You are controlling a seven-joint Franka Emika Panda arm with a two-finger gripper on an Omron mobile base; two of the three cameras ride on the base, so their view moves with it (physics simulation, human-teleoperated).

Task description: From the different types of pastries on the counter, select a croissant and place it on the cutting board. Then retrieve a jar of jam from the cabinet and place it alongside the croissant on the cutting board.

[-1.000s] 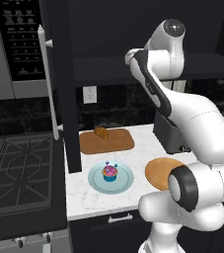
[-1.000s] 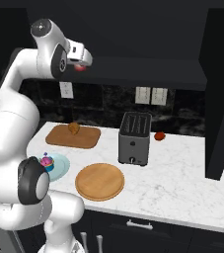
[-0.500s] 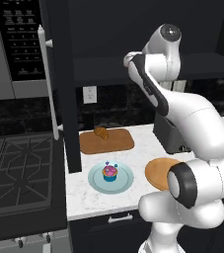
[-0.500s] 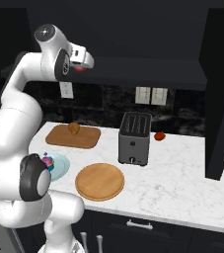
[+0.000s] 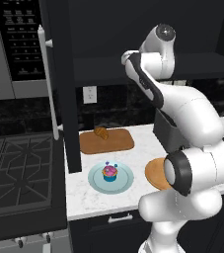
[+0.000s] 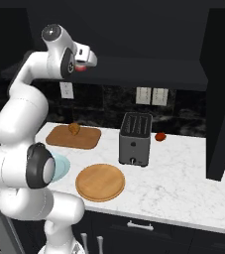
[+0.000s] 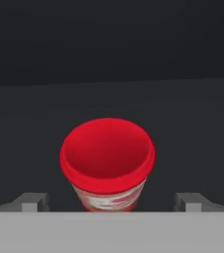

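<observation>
The jar of jam [image 7: 107,158], red with a pale label, stands upright on the dark cabinet shelf [image 7: 111,99]. My gripper [image 7: 111,200] is open, with one fingertip on each side of the jar's base and clear of it. My hand [image 6: 84,59] reaches into the cabinet [image 5: 133,64] above the counter [image 6: 183,183]. The golden croissant [image 5: 101,133] lies on the brown cutting board [image 5: 116,143], also seen as croissant [image 6: 74,128] on cutting board [image 6: 59,139]. A pink-frosted cupcake [image 5: 109,173] sits on a pale blue plate [image 5: 126,180].
The cabinet door [image 5: 59,99] hangs open at the left with its long pale handle [image 5: 49,84]. A toaster [image 6: 135,138], a round wooden plate [image 6: 100,182] and a small red item [image 6: 160,136] stand on the counter. A stove [image 5: 15,173] lies to the left.
My hand has moved a little further toward the cabinet shelf. The gripper has stayed open, and the things on the counter have not moved.
</observation>
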